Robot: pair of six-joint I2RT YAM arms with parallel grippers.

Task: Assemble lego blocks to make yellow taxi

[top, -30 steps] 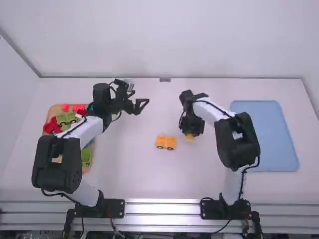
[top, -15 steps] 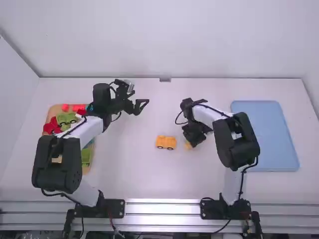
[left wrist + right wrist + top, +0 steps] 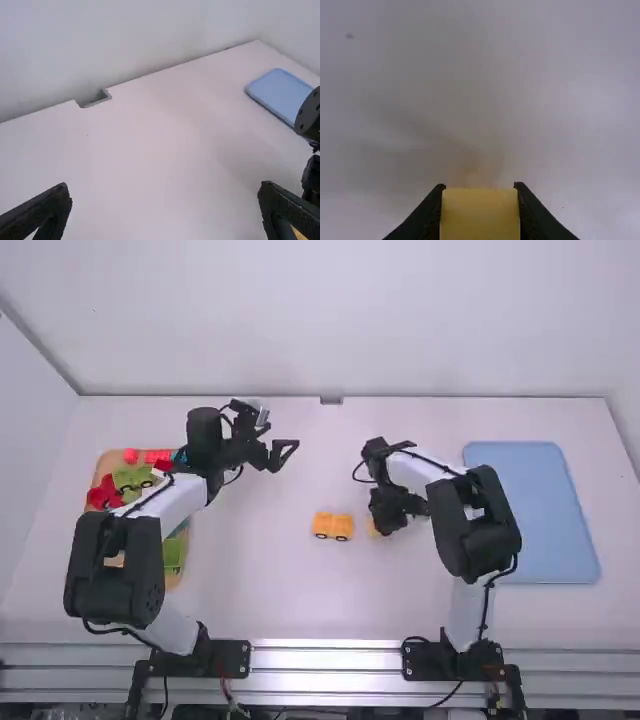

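Note:
In the high view, my right gripper [image 3: 380, 518] is low over the table, right of the yellow taxi body with dark wheels [image 3: 333, 526]. A small yellow block [image 3: 373, 529] is at its tips. The right wrist view has that yellow block [image 3: 480, 215] clamped between both fingers of my right gripper [image 3: 480, 188]. My left gripper [image 3: 284, 450] is farther back and to the left, open and holding nothing. Its fingers stand wide apart in the left wrist view, where the left gripper [image 3: 165, 192] has bare table between them.
A wooden tray [image 3: 173, 578] with red, green and other coloured blocks lies at the far left, partly under the left arm. On the right side is a blue tray [image 3: 540, 510], beside the right arm. A wall [image 3: 330, 320] stands behind the table.
The right gripper has come a little toward the camera and turned, and its yellow block has shifted slightly left, nearer the taxi body. The left arm and the taxi body have kept their places.

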